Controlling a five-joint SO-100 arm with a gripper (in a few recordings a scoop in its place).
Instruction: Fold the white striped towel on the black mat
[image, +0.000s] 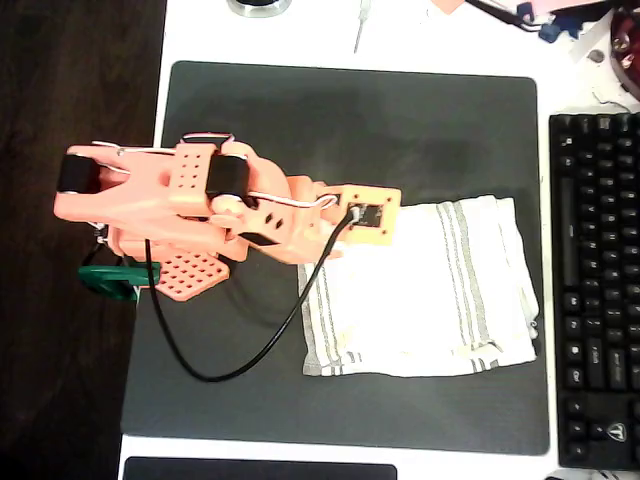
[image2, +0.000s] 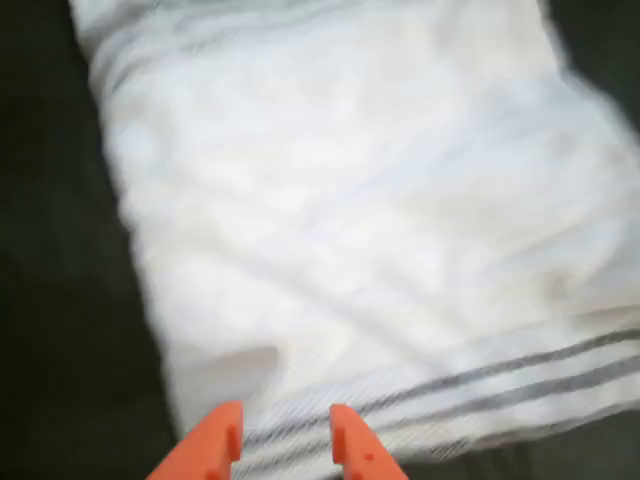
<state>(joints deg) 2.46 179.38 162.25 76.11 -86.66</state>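
Note:
The white striped towel (image: 430, 290) lies rumpled on the right part of the black mat (image: 350, 120), with grey stripes near its left and right edges. My orange arm reaches from the left, and its wrist camera mount (image: 370, 215) hangs over the towel's upper left corner. In the wrist view my gripper (image2: 285, 435) is open. Its two orange fingertips (image2: 215, 440) stand apart just above the towel's striped edge (image2: 480, 390), and nothing is held between them. The towel (image2: 350, 200) looks blurred there.
A black keyboard (image: 595, 290) lies along the mat's right side. A black cable (image: 250, 350) loops from the arm across the mat's lower left. A green clamp (image: 110, 280) sits at the arm's base. Another dark mat's edge (image: 260, 468) shows at the bottom.

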